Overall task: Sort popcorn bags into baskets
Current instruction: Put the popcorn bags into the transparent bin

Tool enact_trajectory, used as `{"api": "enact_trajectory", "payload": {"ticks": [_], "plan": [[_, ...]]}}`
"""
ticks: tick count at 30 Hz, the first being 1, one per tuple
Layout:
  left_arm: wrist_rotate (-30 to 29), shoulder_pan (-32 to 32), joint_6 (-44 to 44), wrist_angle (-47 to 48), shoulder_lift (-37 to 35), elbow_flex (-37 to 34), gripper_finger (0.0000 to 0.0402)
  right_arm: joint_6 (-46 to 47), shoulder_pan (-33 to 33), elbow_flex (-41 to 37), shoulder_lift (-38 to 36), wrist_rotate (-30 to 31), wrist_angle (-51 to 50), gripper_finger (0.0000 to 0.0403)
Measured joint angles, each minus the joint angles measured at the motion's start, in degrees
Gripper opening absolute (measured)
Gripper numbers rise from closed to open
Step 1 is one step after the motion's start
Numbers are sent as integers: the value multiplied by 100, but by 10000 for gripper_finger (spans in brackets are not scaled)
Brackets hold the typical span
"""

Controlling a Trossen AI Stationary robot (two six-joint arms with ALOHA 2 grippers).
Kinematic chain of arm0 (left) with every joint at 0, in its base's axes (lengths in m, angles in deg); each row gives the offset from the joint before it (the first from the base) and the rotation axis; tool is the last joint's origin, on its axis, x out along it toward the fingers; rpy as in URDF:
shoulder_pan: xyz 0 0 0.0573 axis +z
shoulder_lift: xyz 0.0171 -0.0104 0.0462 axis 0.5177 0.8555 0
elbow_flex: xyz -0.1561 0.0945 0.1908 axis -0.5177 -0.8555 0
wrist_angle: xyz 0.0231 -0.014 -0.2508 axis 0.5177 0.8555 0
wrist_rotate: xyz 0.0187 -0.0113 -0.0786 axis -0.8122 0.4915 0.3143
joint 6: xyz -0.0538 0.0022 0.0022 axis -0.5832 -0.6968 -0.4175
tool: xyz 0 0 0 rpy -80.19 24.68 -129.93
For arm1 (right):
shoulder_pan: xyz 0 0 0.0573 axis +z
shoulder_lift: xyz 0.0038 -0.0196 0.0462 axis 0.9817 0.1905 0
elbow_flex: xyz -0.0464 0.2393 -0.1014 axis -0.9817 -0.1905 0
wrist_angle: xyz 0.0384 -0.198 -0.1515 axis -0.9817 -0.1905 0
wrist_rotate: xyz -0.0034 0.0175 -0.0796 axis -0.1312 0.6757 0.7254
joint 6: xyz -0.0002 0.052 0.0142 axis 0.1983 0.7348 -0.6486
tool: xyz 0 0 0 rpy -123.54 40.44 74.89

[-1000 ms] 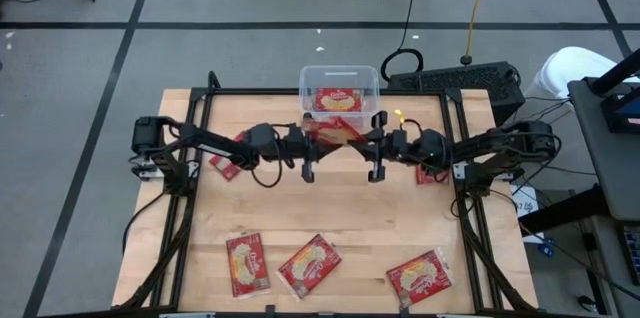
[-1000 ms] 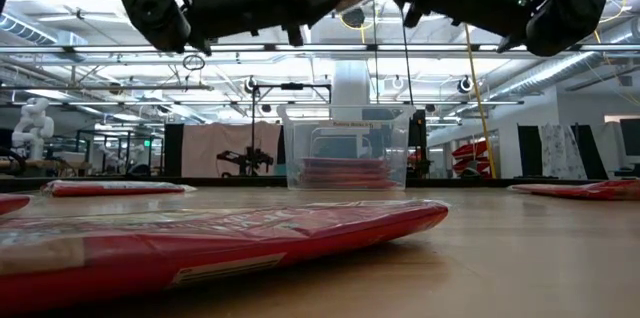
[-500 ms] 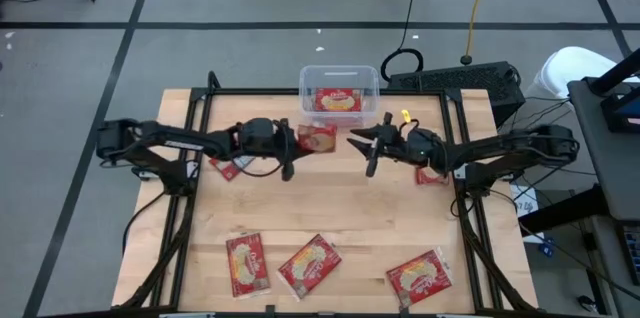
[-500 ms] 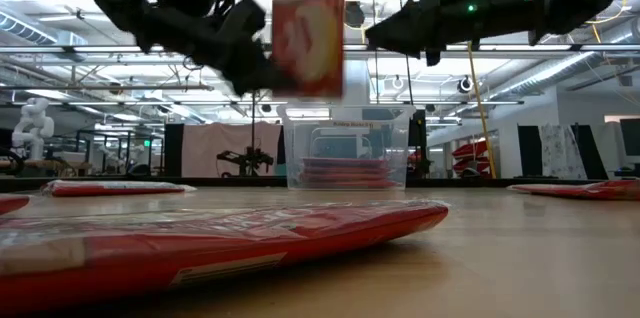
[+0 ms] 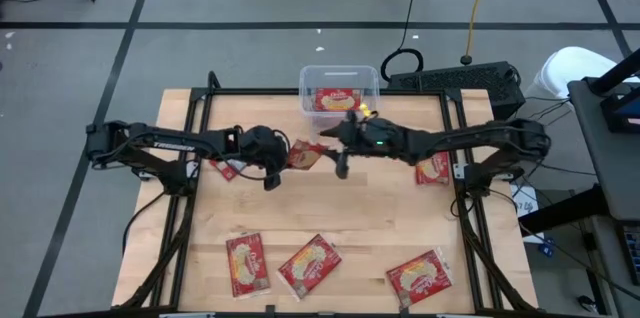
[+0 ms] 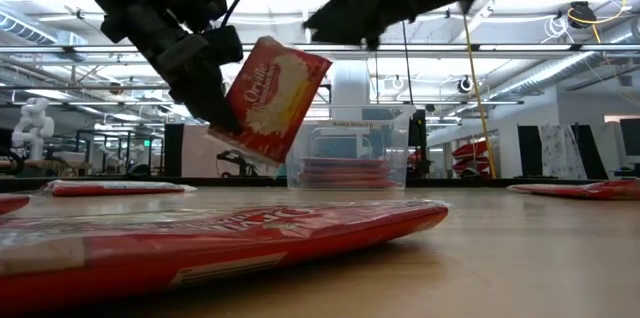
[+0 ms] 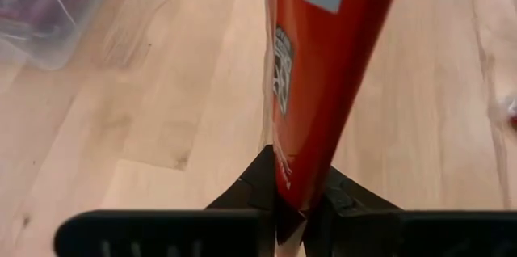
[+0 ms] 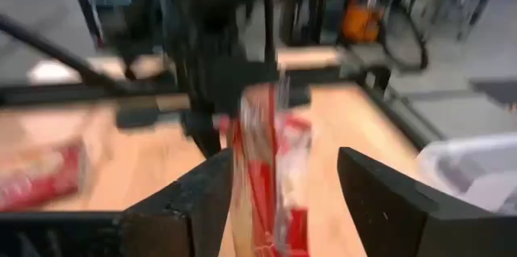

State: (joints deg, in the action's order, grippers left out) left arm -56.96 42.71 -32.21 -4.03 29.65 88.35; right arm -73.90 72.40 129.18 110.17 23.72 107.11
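Popcorn bags are lying scattered on the table (image 5: pixel 340 213); one bag (image 6: pixel 272 95) is hanging midair, pinched edgewise in the left pincer (image 7: pixel 292 208). The right pincer (image 8: pixel 283 184) is reaching in, spread wide. Mistimed handover risks dropping it short of the basket (image 5: pixel 340 79).

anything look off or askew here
Only the held popcorn bag: the left gripper pinches one edge, so it hangs tilted above the table, near the clear tub. The right gripper is open beside it. Loose bags lie at mixed angles.
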Motion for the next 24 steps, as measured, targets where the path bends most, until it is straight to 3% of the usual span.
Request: {"api": "enact_trajectory", "payload": {"ticks": [5,10,21,24], "plan": [[-5,-10,9,54,1,0,27,-26,-10,696,837,-417,-612,218],[-188,-32,45,218,1,0,24,-150,-26,919,1229,-431,-668,196],[-660,-62,-139,186,1,2,106,-571,-156,821,927,-438,-1133,21],[-816,-63,-140,176,1,2,120,-560,-215,697,844,-429,-1135,6]]}}
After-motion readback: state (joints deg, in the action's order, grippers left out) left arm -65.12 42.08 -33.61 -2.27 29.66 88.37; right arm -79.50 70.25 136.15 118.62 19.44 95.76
